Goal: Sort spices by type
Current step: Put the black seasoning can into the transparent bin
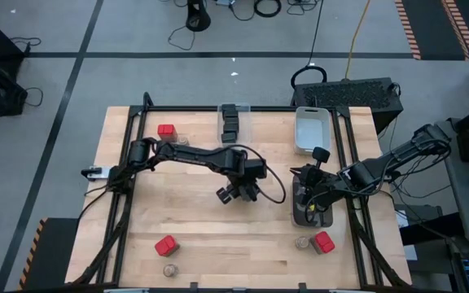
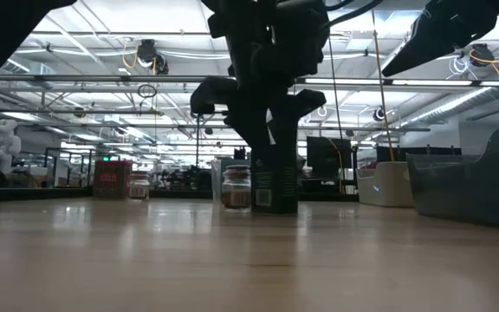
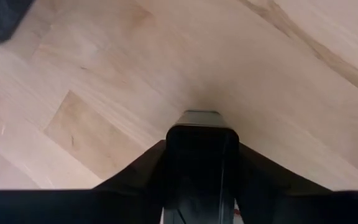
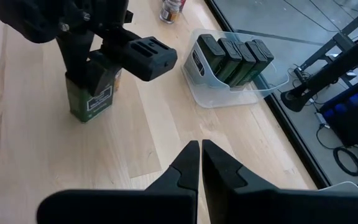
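Note:
A dark boxy spice tin (image 4: 94, 98) stands on its base in the middle of the table, with my left gripper (image 1: 236, 194) shut on it from above. In the low view the tin (image 2: 274, 186) stands beside a small round jar (image 2: 236, 187). A clear bin (image 4: 253, 84) at the far edge holds several dark tins (image 4: 229, 57). Red tins (image 1: 166, 130) (image 1: 167, 245) (image 1: 324, 242) and jars (image 1: 170, 269) (image 1: 302, 242) stand about the table. My right gripper (image 4: 201, 155) hangs shut and empty near the right side. My left gripper pinches the dark tin's upper end (image 3: 201, 140) between its two fingers, one on each of two opposite sides. The fingers (image 4: 73, 59) come steeply from above. The tin stands upright, its base (image 4: 87, 117) on the table.
A white bin (image 1: 310, 129) sits at the far right and a dark bin (image 1: 312, 213) lies below my right arm. Bare wood lies between the held tin and the clear bin.

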Robot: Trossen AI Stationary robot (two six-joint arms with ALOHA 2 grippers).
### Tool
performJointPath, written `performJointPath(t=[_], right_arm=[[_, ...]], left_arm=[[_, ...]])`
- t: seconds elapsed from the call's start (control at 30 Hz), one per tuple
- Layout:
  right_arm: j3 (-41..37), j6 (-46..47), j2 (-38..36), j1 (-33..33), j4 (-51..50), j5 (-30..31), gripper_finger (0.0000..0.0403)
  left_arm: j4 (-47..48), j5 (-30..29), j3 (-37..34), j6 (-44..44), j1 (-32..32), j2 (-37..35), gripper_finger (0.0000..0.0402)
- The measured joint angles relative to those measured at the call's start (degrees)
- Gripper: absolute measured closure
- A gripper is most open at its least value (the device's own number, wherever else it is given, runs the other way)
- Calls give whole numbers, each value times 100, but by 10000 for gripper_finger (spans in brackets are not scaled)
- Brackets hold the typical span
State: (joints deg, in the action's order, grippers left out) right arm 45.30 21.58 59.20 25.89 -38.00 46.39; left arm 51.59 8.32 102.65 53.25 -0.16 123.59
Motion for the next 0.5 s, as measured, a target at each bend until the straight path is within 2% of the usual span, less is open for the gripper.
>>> performJointPath(t=[0.07, 0.27, 0.5], right_arm=[[0, 0, 0, 0, 0, 0, 403], [0, 0, 0, 0, 0, -2, 403], [0, 0, 0, 0, -4, -4, 403]], left_arm=[[-31, -111, 0, 0, 14, -2, 264], [-124, -231, 75, -16, 82, -1, 264], [268, -230, 1071, -115, 280, -2, 250]])
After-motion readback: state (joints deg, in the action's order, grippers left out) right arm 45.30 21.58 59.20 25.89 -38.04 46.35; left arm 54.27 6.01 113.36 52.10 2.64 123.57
